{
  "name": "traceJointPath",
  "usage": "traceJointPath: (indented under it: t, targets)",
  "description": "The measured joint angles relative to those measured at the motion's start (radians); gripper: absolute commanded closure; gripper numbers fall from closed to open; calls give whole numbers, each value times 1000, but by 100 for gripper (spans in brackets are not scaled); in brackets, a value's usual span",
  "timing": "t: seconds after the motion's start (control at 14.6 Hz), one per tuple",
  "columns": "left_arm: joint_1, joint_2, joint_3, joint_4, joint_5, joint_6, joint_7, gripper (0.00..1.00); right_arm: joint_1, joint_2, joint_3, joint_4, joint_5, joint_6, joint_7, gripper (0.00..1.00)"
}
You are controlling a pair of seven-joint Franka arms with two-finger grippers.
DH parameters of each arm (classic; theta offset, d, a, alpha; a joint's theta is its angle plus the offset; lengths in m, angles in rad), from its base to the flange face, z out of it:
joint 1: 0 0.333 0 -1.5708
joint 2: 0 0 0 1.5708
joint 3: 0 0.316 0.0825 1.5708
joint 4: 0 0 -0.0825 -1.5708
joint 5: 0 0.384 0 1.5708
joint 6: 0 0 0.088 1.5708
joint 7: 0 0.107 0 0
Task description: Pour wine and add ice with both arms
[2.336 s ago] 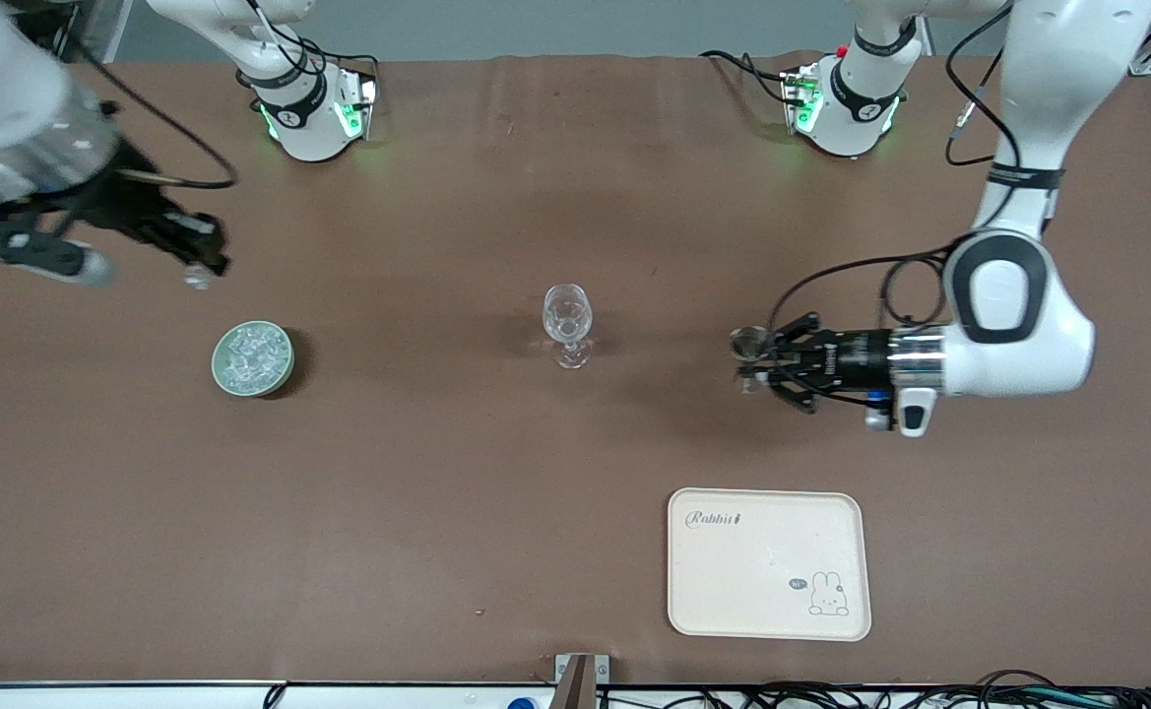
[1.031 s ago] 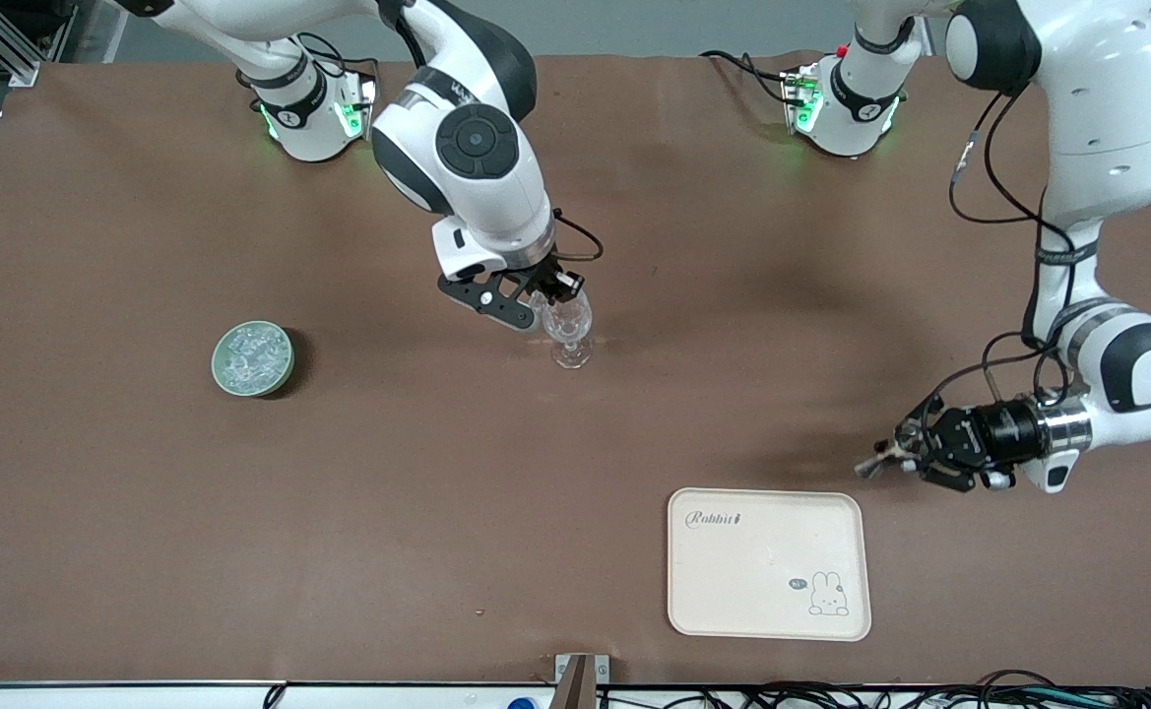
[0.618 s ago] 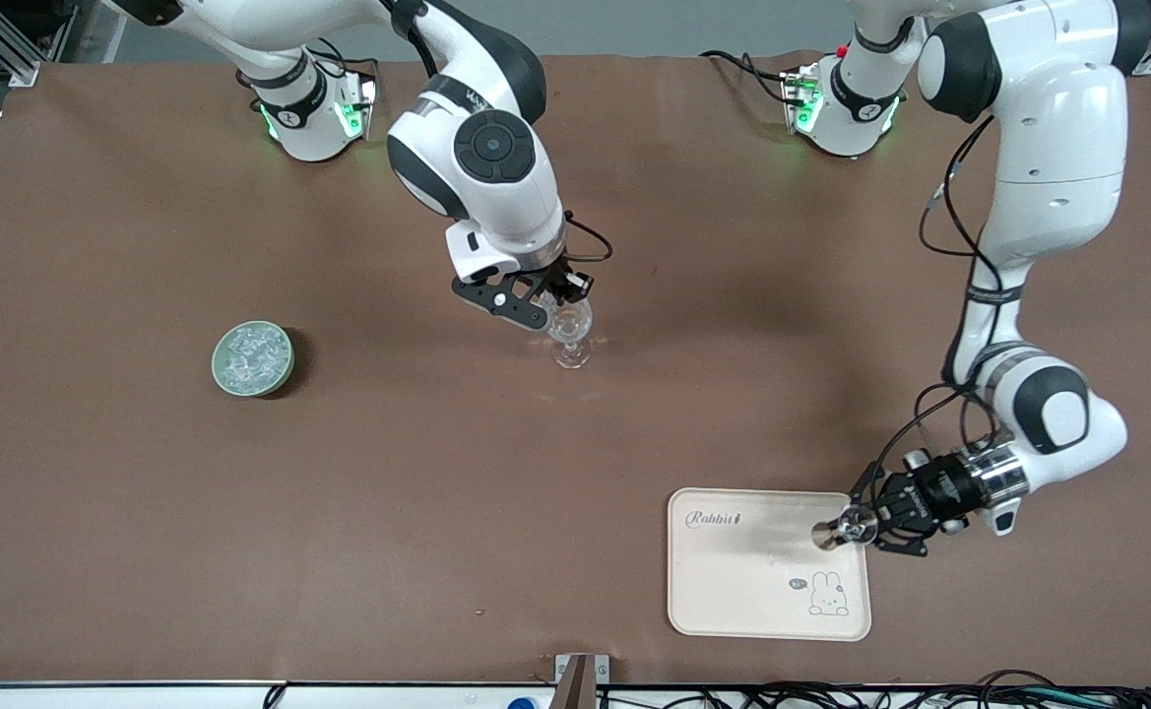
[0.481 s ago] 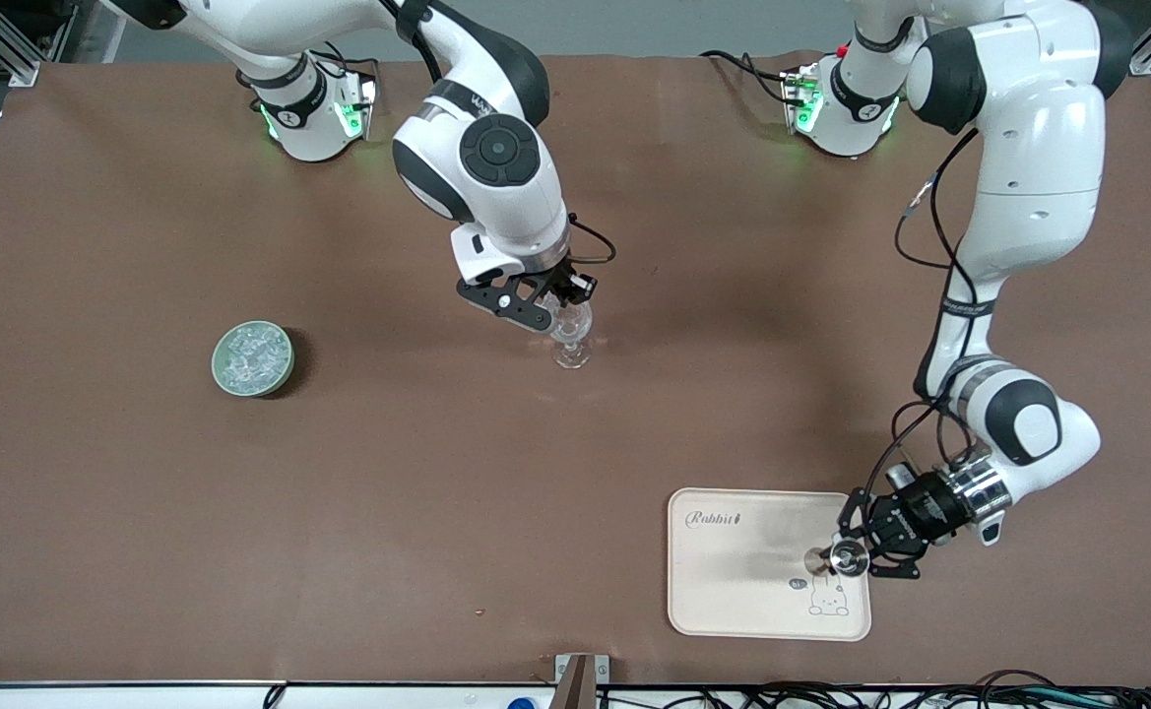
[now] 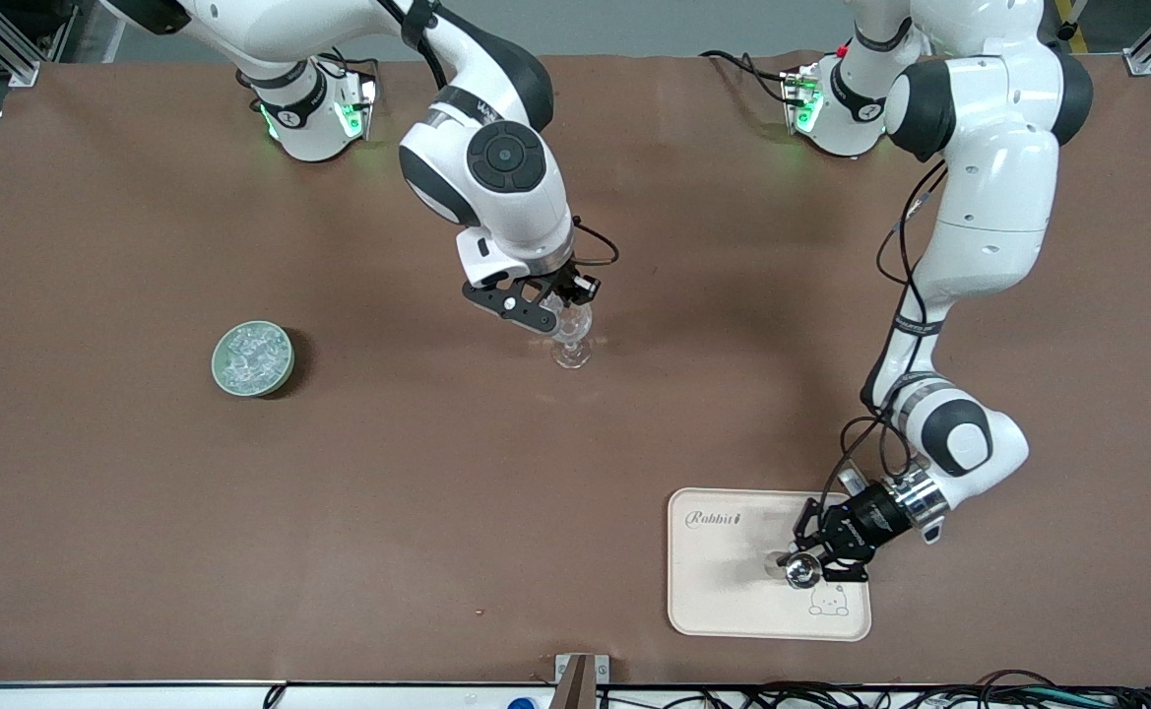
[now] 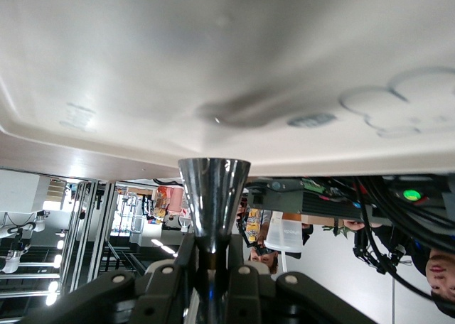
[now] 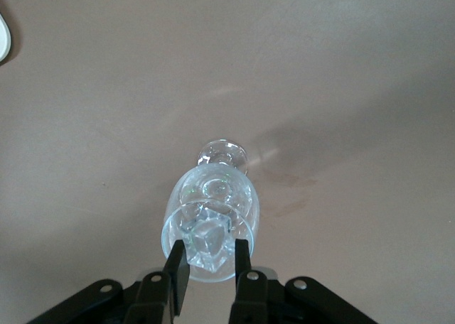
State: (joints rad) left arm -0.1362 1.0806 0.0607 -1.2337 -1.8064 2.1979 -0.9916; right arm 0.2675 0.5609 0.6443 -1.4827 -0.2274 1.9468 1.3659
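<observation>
nearest the front camera, the left gripper [image 5: 803, 569] hangs over the tray [image 5: 723, 591], its fingers clamped on a small metal cup [image 5: 799, 570] whose inside stays out of sight. farther off, the right gripper [image 5: 563, 313] sits over the glass [image 5: 569, 335] mid-table, fingers [image 7: 178, 271] narrowly parted around an ice cube [image 7: 208, 239] at the rim; whether they touch it is unclear. more ice [image 5: 253, 355] fills the green bowl [image 5: 252, 360] toward the right arm's end.

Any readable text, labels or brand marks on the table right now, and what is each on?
"Rabbit": printed on the cream tray, at its corner farthest from the front camera, toward the right arm's end.
Small speech bubble beside the tray's rabbit drawing: too small to read.
Markings on the arm bases: not readable.
</observation>
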Motion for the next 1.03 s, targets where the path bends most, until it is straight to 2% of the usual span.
traceJointPath:
  t: [0.07, 0.14, 0.21, 0.27, 0.41, 0.55, 0.82, 1.03]
  targets:
    - [-3, 9, -2, 0, -27, 1, 13, 91, 1, 1, 0, 0, 0, 0, 0, 83]
    - [-4, 13, -2, 1, -43, 1, 21, 71, 1, 1, 0, 0, 0, 0, 0, 81]
    - [-3, 14, -2, 2, -49, 1, 24, 35, 1, 1, 0, 0, 0, 0, 0, 80]
    - [-2, 14, -2, 3, -50, 1, 24, 4, 1, 2, 0, 0, 0, 0, 0, 79]
    - [-1, 14, -2, 3, -50, 1, 28, 0, 1, 3, 0, 0, -1, 0, 0, 78]
    - [-1, 14, -2, 6, -50, 1, 39, 0, 1, 6, 0, 0, -1, 0, 0, 69]
    - [4, 0, 1, 19, -40, 1, 49, 0, 2, 9, 0, 0, -3, 0, 0, 60]
    - [19, -34, 3, 21, 77, 1, 47, 0, 2, 9, 0, 0, -5, 0, 0, 53]
